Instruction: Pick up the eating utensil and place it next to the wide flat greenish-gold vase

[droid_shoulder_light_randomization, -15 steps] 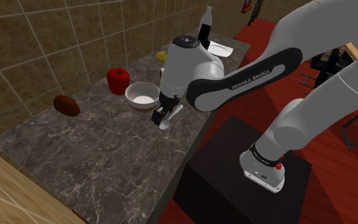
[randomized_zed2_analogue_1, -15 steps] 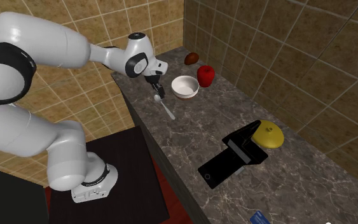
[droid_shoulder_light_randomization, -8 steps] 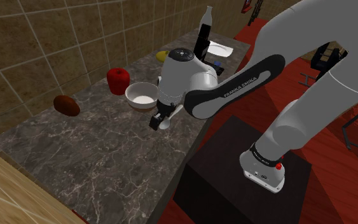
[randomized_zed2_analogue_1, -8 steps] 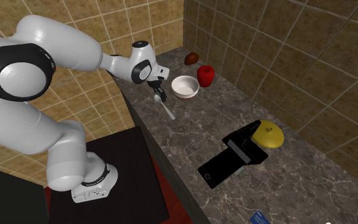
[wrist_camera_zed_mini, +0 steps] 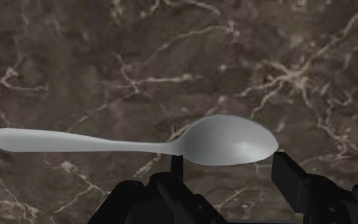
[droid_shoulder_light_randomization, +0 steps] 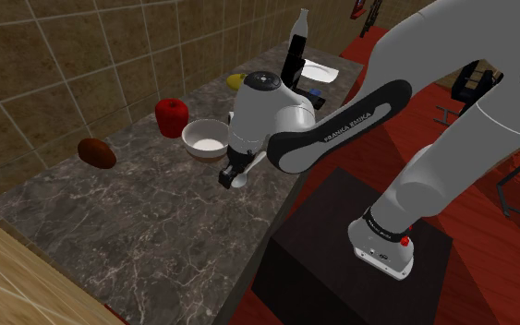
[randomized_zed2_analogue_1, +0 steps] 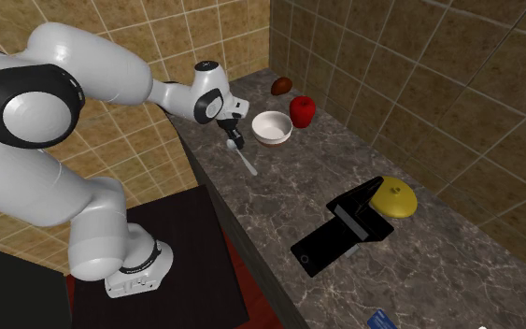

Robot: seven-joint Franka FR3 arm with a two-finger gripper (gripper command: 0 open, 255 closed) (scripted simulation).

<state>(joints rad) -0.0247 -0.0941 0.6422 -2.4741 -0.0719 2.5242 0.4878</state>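
A silver spoon (wrist_camera_zed_mini: 228, 140) lies flat on the dark marble counter (droid_shoulder_light_randomization: 147, 222), near its front edge and just in front of the white bowl (droid_shoulder_light_randomization: 205, 138). My gripper (wrist_camera_zed_mini: 228, 167) stands low over it, and the two black fingers stand open beside the spoon's bowl. In the shoulder view the gripper (droid_shoulder_light_randomization: 233, 174) points down at the spoon (droid_shoulder_light_randomization: 242, 180). In the second exterior view the gripper (randomized_zed2_analogue_1: 234, 141) sits at one end of the spoon (randomized_zed2_analogue_1: 248, 166). The wide flat greenish-gold vase (randomized_zed2_analogue_1: 393, 197) rests far along the counter by the wall, also visible behind the arm (droid_shoulder_light_randomization: 235, 80).
A red rounded thing (droid_shoulder_light_randomization: 172, 116) and a brown lump (droid_shoulder_light_randomization: 97, 152) sit by the tiled wall beyond the bowl. A black sunken tray (randomized_zed2_analogue_1: 340, 234) lies beside the vase. A bottle (droid_shoulder_light_randomization: 301, 28) and a white plate (droid_shoulder_light_randomization: 320, 71) stand at the counter's far end.
The hand came down onto the spoon, and the fingers are still open by its bowl. The spoon still lies where it was.
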